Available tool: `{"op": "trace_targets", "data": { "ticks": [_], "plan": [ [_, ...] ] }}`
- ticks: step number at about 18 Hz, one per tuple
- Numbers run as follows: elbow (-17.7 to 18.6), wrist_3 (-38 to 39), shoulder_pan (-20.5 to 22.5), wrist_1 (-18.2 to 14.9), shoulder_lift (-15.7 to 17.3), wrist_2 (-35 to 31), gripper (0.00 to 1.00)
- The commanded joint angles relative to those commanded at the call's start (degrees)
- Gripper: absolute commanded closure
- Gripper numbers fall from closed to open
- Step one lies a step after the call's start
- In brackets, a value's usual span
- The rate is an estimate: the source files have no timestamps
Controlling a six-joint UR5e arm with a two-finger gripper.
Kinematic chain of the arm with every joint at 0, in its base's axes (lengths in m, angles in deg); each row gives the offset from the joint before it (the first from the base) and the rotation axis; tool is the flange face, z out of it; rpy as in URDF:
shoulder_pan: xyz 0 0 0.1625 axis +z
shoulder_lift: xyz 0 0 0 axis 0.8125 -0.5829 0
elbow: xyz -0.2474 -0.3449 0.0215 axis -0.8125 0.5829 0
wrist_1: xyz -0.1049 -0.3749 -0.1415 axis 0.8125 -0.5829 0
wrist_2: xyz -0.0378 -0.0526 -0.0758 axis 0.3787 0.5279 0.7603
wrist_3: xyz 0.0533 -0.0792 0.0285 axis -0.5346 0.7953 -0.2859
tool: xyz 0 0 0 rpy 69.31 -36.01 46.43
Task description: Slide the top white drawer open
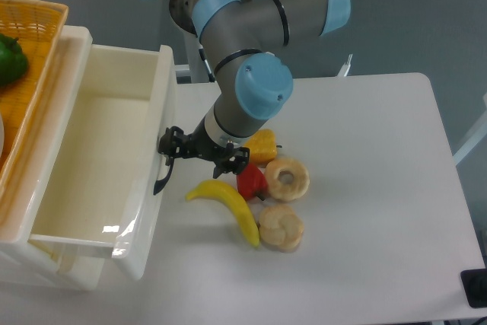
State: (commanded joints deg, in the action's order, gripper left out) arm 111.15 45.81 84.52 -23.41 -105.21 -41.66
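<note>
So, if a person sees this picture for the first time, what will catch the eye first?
Probably the grey and blue arm reaching down at centre, its gripper at the black handle of the top white drawer, which stands pulled out and empty at the left. Next, the toy foods beside it on the table: a banana, a red pepper and a donut.

We take this for a robotics lab bench: a grey-and-blue industrial arm (243, 43) stands over a plain white table (365, 188) above a bare grey floor. On the table lie toy foods, a plastic banana (228, 207), a red pepper (249, 180) and a ring-shaped pastry (287, 179), beside a small white plastic cabinet (76, 39).
</note>
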Motion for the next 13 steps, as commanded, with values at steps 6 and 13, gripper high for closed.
{"op": "trace_targets", "data": {
  "ticks": [6,13],
  "plan": [
    [0.0,-0.9,1.2,-0.1,0.0,-0.1,0.0],
    [0.0,-1.0,2.5,-0.2,0.1,1.0,0.0]
  ]
}}
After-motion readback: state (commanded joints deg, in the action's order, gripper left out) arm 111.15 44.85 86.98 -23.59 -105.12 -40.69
